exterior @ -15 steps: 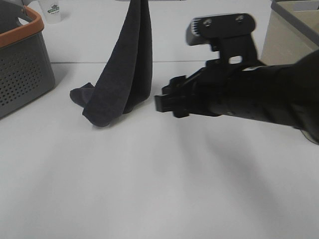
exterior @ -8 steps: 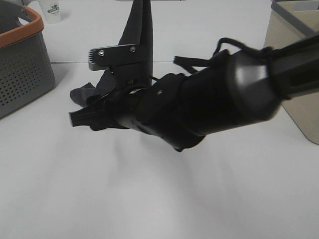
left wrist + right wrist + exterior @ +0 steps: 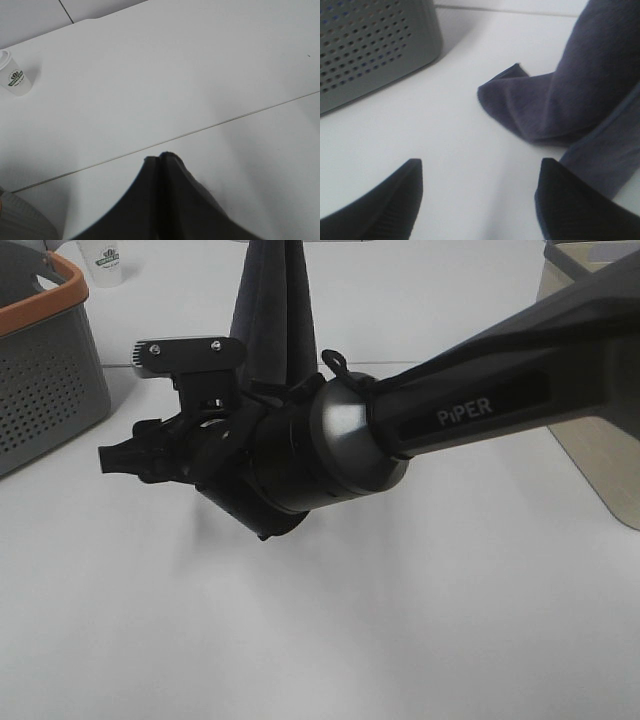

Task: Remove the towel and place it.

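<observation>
A dark navy towel [image 3: 270,310] hangs down from above the top edge of the exterior view. Its lower end [image 3: 580,95] lies folded on the white table. My left gripper [image 3: 160,157] shows only in its wrist view, jaws pressed together at the towel's top. My right arm reaches across from the right in front of the towel and hides its lower half in the exterior view. My right gripper [image 3: 108,458] is left of the towel, low over the table. In the right wrist view the right gripper [image 3: 481,165] is open and empty, with the towel's end just beyond it.
A grey perforated basket [image 3: 40,370] with an orange rim stands at the left, close to my right gripper; it also shows in the right wrist view [image 3: 370,45]. A small white cup [image 3: 102,260] stands at the back left. A beige bin [image 3: 605,475] is at the right edge.
My right arm has swept from the right side to the left, across the front of the towel, and its gripper is now left of the towel near the basket. The towel still hangs.
</observation>
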Tool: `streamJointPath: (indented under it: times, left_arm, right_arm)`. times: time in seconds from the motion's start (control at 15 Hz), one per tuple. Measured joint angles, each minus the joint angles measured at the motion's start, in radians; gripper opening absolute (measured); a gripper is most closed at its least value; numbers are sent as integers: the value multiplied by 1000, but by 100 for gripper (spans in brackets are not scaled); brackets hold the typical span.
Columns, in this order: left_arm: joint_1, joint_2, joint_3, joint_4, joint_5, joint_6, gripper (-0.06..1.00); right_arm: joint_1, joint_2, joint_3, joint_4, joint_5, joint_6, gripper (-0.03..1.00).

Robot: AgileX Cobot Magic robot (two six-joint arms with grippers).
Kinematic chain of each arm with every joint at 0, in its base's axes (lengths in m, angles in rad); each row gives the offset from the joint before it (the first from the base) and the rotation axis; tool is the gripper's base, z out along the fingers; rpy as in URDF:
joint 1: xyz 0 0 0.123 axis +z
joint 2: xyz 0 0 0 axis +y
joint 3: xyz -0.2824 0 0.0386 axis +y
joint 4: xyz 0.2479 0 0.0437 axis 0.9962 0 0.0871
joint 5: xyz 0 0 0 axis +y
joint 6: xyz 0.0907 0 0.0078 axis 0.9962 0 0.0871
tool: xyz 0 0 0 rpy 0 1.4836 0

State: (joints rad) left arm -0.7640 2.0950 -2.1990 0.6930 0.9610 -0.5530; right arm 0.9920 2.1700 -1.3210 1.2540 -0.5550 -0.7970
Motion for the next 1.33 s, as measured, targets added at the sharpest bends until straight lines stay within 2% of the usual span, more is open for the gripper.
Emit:
streamJointPath:
  times: [0.13,0.2,0.33,0.47,0.53,0.67,0.73,0.87,0.93,1.2,1.33]
  left_arm:
    - [0,0,-1,-2,14,0,0]
    - [0,0,-1,-4,14,0,0]
    - [0,0,-1,-3,14,1,0]
    - [0,0,-1,-3,14,2,0]
    - [0,0,-1,-3,14,2,0]
    - [0,0,-1,-2,11,3,0]
    - [0,2,-1,0,11,6,0]
    - [0,7,-1,0,11,23,0]
    - [0,7,-1,0,11,26,0]
    - [0,7,-1,-3,11,28,0]
    - [0,7,-1,-3,10,43,0]
  right_arm:
    - [0,9,-4,67,-171,-88,66]
    - [0,9,-4,91,-203,-111,66]
    - [0,9,-4,206,-321,-205,66]
    - [-6,10,-4,305,-386,-234,66]
    - [-9,10,-4,347,-382,-239,66]
    - [-1,4,-4,403,-258,-335,65]
    - [10,-4,-4,406,-231,-397,65]
    - [23,-39,7,422,-236,-503,65]
    - [23,-66,35,431,-236,-521,65]
    - [13,-96,92,363,-182,-408,64]
    - [38,-101,94,362,-187,-400,64]
